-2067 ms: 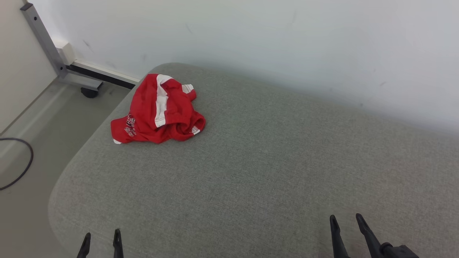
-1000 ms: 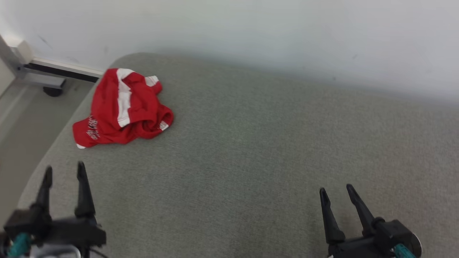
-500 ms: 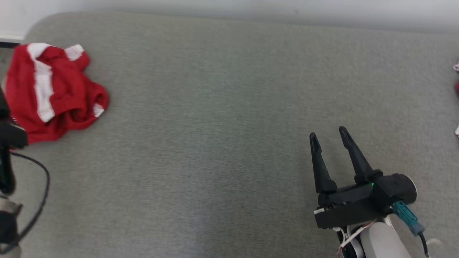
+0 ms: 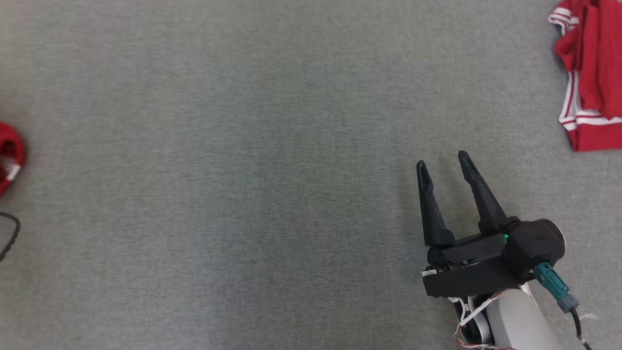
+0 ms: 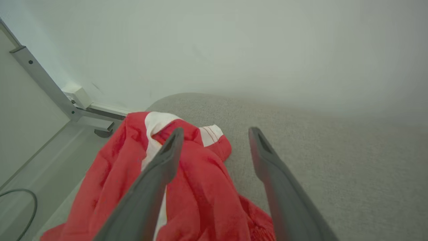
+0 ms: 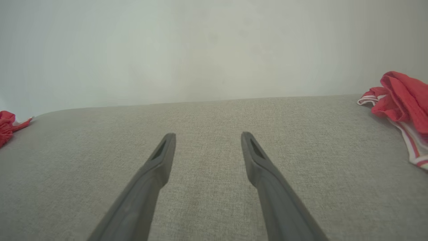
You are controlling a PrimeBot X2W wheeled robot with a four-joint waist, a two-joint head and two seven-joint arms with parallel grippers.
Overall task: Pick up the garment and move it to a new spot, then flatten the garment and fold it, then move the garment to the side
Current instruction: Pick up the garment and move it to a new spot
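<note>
The garment (image 5: 113, 170) is a crumpled red piece with a white stripe, lying near the rounded corner of the grey upholstered surface (image 5: 334, 160). In the left wrist view my left gripper (image 5: 215, 130) hovers open just above it, the left finger over the cloth and the right finger over bare upholstery, nothing held. In the head view only a red sliver of the garment (image 4: 7, 155) shows at the left edge. My right gripper (image 4: 444, 163) stands open over bare upholstery at the lower right, fingers empty, as the right wrist view (image 6: 208, 134) confirms.
A second red garment with white striped trim (image 4: 595, 73) lies at the far right, also in the right wrist view (image 6: 401, 97). A pale wall (image 6: 214, 50) backs the surface. A grey metal frame leg (image 5: 40, 77) and a floor cable (image 5: 23, 197) lie beyond the left corner.
The head camera has swung down and right: the garment slid to the left edge and the second red garment came in at top right. The left gripper left the head view, moving open over the garment.
</note>
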